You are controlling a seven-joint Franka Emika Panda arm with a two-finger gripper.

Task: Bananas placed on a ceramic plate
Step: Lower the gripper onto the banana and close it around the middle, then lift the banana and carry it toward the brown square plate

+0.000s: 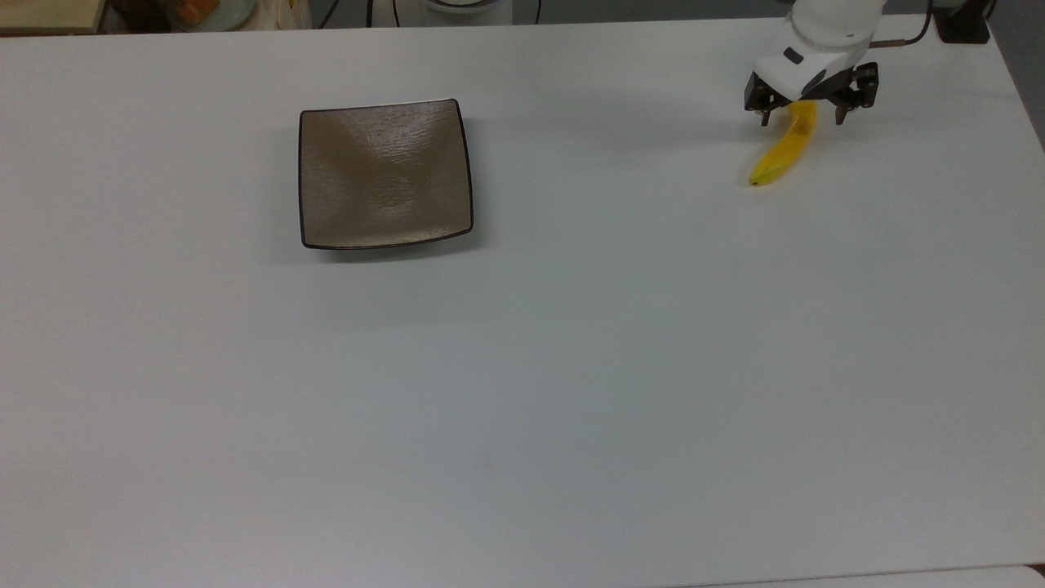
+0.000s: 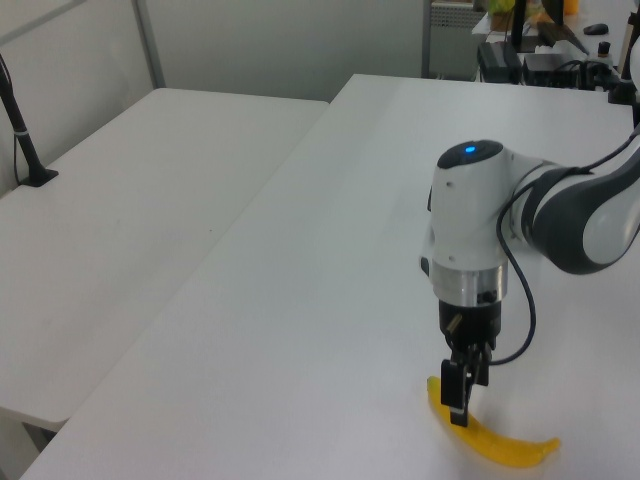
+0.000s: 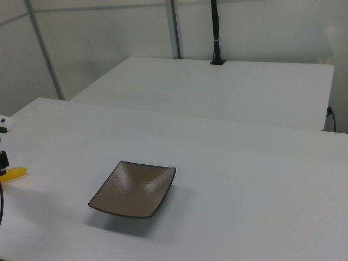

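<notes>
A slim yellow banana (image 1: 782, 151) lies on the white table near the top view's top right corner, its greenish tip pointing toward the lower left. My gripper (image 1: 802, 121) is open, low over the banana's upper end, with one finger on each side of it. In the left view the gripper (image 2: 460, 412) hangs just above the upper-left end of the banana (image 2: 495, 445). The square brown ceramic plate (image 1: 384, 173) sits bare far off to the top view's left. In the right view the plate (image 3: 133, 188) is in the middle and the banana (image 3: 13, 173) lies at the left edge.
The table's right edge (image 1: 1024, 106) runs close to the banana in the top view. A black post base (image 1: 963, 24) stands at that corner. A second white table (image 2: 130, 200) lies alongside in the left view. Clutter (image 1: 196, 12) sits beyond the far edge.
</notes>
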